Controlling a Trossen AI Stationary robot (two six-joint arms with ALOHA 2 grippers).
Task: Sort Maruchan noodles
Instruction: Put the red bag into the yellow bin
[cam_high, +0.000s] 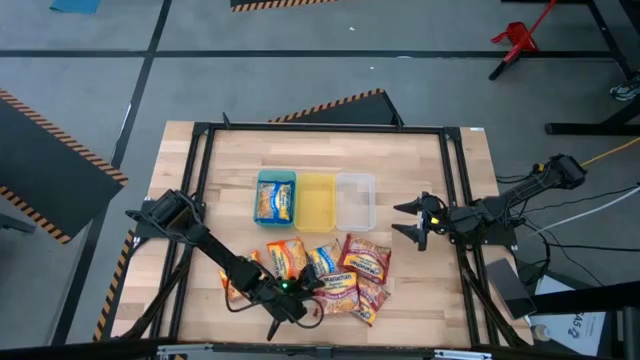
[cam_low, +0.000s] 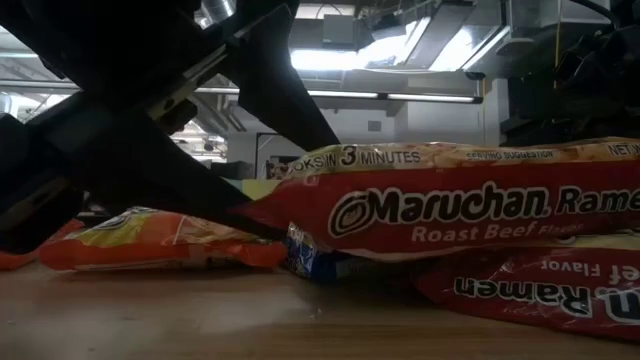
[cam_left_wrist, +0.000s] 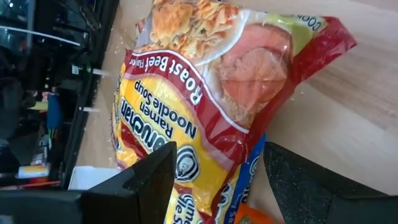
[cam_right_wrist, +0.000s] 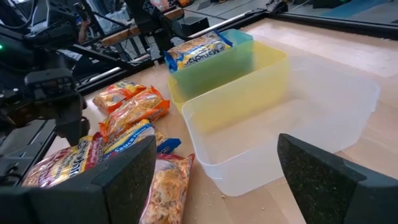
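One blue packet (cam_high: 274, 201) lies in the green tray (cam_high: 275, 178). The yellow tray (cam_high: 316, 200) and clear tray (cam_high: 356, 200) hold nothing. The remaining noodles (cam_high: 335, 275) sit heaped near the counter's (cam_high: 400, 160) front edge, unsorted; most of the task is left. The left end effector (cam_high: 305, 295) is spread around a red roast-beef packet (cam_left_wrist: 205, 106) in the heap, not yet closed. The right end effector (cam_high: 412, 222) waits spread beside the clear tray. The counter is pale wood in a black frame, on grey floor with hazard striping.
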